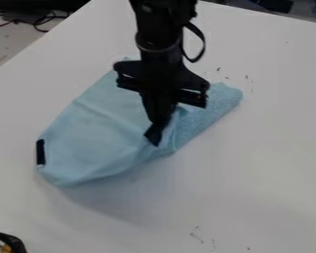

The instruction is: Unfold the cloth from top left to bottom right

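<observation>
The black gripper [155,138] hangs down over the middle of the light blue cloth [98,133], its fingers together and shut on the cloth near the lower right part. Folds rise around the fingertips, and the cloth's lower edge stands off the table with a shadow beneath it. A rougher-textured part of the cloth shows to the right of the gripper. At the cloth's left corner is a small black tag [40,151]. The arm hides part of the cloth's upper middle.
The white table [253,173] extends around the cloth, with small dark marks at the upper right and near the bottom. Its left edge runs diagonally at the upper left, with cables [38,22] beyond it. A black object with wires [9,241] is at the bottom left corner.
</observation>
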### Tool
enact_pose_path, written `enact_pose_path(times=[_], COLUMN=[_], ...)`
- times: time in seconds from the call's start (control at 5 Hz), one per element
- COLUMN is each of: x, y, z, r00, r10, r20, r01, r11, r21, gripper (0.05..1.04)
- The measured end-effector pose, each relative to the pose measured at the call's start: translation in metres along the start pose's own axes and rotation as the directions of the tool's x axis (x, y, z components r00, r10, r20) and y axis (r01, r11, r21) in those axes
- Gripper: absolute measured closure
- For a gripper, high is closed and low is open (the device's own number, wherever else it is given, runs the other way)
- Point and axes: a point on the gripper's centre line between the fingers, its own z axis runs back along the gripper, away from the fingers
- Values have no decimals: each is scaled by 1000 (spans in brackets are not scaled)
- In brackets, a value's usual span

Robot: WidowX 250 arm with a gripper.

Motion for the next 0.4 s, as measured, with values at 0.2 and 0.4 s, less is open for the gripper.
enact_pose_path(times=[0.2, 0.4], x=[-16, -26], y=[-20, -32], z=[-3, -7], r00=[1000, 1000], r10=[1, -14], r20=[22, 27], r01=[-1, 13], r11=[1000, 1000], r21=[9, 15], gripper=[1020, 1020])
